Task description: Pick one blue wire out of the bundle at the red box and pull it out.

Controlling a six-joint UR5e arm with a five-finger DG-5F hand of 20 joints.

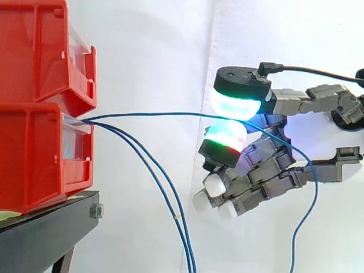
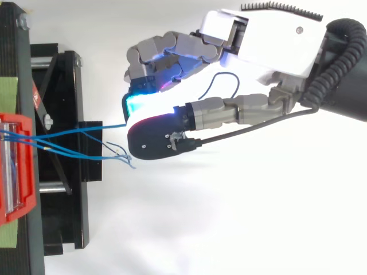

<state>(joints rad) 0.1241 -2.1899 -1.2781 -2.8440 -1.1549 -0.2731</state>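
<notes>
Hand (image 1: 267,170) is clamped on one blue wire (image 1: 159,114), pinching it between two glowing pads (image 1: 236,105), one above and one below, while the other fingers (image 1: 227,196) curl underneath. That wire runs nearly level from the lower red bin (image 1: 34,159) straight across to the pinch, then loops down past the hand. Two more wires (image 1: 165,193) sag from the same bin opening, hanging well below, clear of the hand, beside the black stand (image 1: 45,227).

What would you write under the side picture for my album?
Robot hand pinches one blue wire stretched from the red box, while two others dangle.
</notes>
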